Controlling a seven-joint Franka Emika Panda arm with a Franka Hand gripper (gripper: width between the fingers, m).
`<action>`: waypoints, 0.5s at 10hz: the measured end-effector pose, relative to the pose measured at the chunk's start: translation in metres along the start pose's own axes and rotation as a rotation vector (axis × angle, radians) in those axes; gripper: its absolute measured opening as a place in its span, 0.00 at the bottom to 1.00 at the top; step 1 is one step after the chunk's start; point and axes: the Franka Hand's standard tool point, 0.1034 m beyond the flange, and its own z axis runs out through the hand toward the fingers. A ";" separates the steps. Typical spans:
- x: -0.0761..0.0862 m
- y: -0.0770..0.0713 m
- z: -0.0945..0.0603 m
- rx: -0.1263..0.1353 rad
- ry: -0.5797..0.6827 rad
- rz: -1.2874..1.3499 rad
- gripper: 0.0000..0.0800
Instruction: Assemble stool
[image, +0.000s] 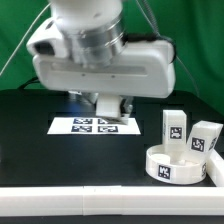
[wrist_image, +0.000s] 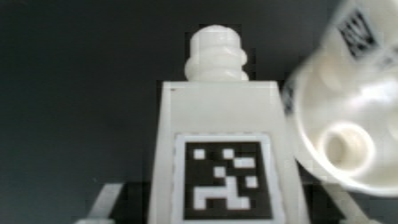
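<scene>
- Exterior view: the gripper (image: 107, 102) hangs low over the marker board (image: 93, 126) on the black table (image: 40, 150). Its fingertips show below the arm body, closed on a white leg.
- The round seat (image: 174, 165) lies at the exterior view's right, near the front edge. One leg stands upright and another leans just to the right of it.
- Wrist view: a tagged leg (wrist_image: 217, 140) with a ribbed peg on its end sits between the fingers (wrist_image: 107, 205), which appear to hold it. The blurred seat (wrist_image: 356, 120) is just beside.
</scene>
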 end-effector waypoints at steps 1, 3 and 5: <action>0.000 0.000 0.001 0.011 0.068 -0.009 0.42; 0.007 -0.006 0.000 0.029 0.200 -0.013 0.42; 0.016 -0.017 -0.001 0.021 0.396 -0.060 0.42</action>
